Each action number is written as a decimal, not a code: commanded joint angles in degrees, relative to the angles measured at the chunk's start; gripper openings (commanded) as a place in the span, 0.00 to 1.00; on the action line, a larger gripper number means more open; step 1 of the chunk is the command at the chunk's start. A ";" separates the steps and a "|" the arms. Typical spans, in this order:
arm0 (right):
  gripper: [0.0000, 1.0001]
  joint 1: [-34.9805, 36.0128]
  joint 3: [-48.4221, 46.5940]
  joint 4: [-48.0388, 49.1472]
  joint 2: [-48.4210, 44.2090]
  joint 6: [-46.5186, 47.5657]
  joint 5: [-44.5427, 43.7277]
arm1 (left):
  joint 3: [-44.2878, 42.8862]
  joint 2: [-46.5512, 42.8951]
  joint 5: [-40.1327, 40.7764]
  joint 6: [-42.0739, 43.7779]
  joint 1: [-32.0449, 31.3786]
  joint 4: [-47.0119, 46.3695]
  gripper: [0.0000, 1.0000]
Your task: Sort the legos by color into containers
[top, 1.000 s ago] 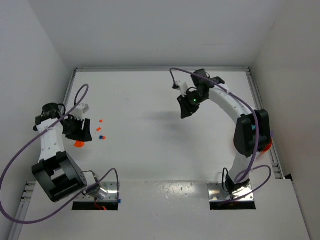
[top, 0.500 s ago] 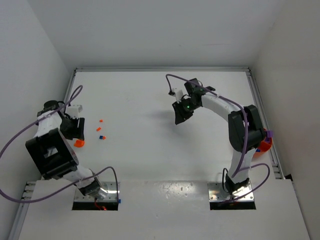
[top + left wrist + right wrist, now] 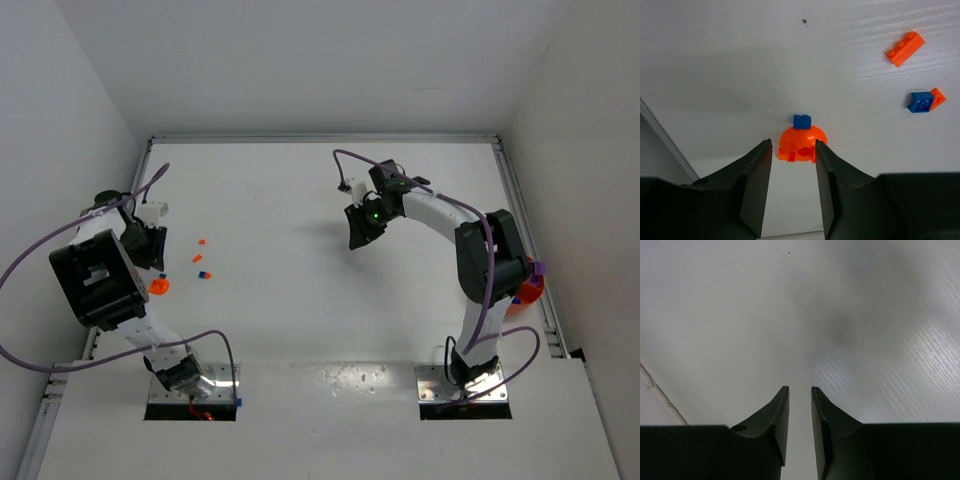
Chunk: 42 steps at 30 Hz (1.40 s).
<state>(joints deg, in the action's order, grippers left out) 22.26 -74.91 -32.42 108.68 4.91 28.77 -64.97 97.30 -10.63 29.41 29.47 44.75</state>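
An orange half-round piece (image 3: pixel 801 146) lies on the white table with a small blue lego (image 3: pixel 802 121) touching its far side. My left gripper (image 3: pixel 793 142) is open just above it; the right finger is at its edge and the left finger stands slightly off. From above, this gripper (image 3: pixel 153 262) is near the left wall, with the orange piece (image 3: pixel 158 286) beside it. Further right lie an orange lego (image 3: pixel 905 48) and a blue lego (image 3: pixel 920 101) with a tiny orange one (image 3: pixel 938 98) against it. My right gripper (image 3: pixel 800 389) hovers over bare table, its jaws narrowly apart and empty.
The orange container (image 3: pixel 531 289) shows at the right edge, mostly hidden behind the right arm, with something purple (image 3: pixel 541 268) at its rim. The table's metal rail (image 3: pixel 520 210) runs along the right side. The left wall stands close to my left arm.
My left jaws have narrowed above the orange piece, and the left arm has folded back toward the left wall. The right gripper shifted slightly left and has since stayed put.
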 commanded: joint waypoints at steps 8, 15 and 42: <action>0.24 0.15 -0.76 1.40 0.73 -0.51 1.99 | 1.69 2.63 1.67 1.18 -3.01 -4.32 0.48; 0.24 0.15 -1.29 0.87 1.26 -0.51 1.99 | 2.30 3.78 2.72 0.65 -3.55 -5.38 0.51; 0.24 0.15 -2.34 0.34 2.32 -0.51 1.99 | 3.53 7.03 3.87 0.74 -3.55 -8.01 0.38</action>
<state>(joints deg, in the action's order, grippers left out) 22.26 -75.11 -32.62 110.67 4.69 29.21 -61.23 102.13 -5.45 29.82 26.26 38.46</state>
